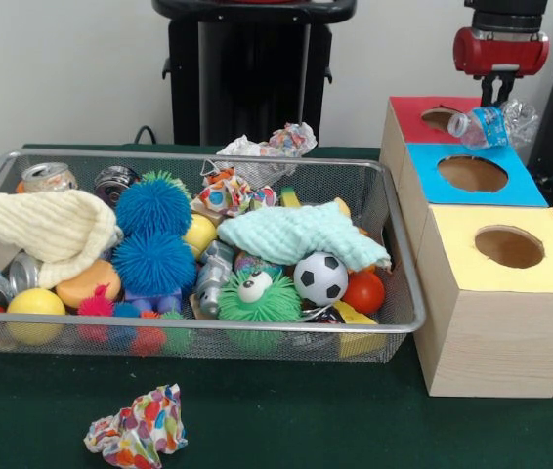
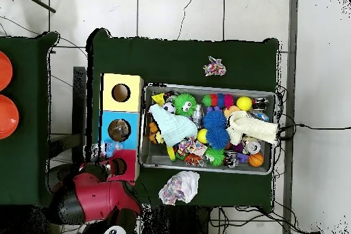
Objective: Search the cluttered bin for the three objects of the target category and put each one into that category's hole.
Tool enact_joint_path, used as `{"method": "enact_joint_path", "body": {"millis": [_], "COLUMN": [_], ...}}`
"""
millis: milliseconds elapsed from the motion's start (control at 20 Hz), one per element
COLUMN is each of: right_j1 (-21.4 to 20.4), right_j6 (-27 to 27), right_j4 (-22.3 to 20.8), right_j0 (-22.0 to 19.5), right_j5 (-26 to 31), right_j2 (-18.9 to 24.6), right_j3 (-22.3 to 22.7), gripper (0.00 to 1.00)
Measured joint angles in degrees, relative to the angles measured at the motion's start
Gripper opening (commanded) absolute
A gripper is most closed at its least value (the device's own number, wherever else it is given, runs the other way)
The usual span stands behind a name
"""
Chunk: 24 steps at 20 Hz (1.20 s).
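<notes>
Gripping a crumpled clear plastic bottle with a blue label [image 1: 489,125], the robot's gripper [image 1: 496,95] hangs closed on it at the far right of the front view, just above the blue-topped wooden box with a round hole [image 1: 415,114]. The bottle lies tilted, its neck end over the blue top. So the step in hand looks like the drop of 1 target object into its hole.

Going left to right across the front view: the silver wire mesh bin [image 1: 408,283] holds a cream knitted cloth [image 1: 47,227], 2 blue spiky rubber balls [image 1: 154,234], crushed metal cans [image 1: 47,177], a yellow ball [image 1: 34,303], a mint-green cloth [image 1: 296,234], a green fuzzy toy with an eye [image 1: 257,296], a black-and-white toy football [image 1: 319,277] and a red ball [image 1: 365,291]. On the green table in front lies a crumpled multicoloured paper wad [image 1: 138,428]. Right of the bin stand the blue-topped box [image 1: 477,176] and the yellow-topped box [image 1: 506,249].

Next, I judge, the bottle must be centred over the blue hole and released, since its length lies beside the hole and could snag. Then the search of the bin goes on.
</notes>
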Motion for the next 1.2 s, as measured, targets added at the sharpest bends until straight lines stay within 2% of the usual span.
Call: {"method": "enact_joint_path", "body": {"millis": [700,1200], "right_j1": [0.03,1.11], "right_j6": [0.00,0.00], "right_j4": [-0.24,-0.25], "right_j0": [0.05,2.91], "right_j5": [0.00,0.01], "right_j2": [0.02,-0.62], "right_j3": [-0.03,-1.44], "gripper": [0.00,0.00]}}
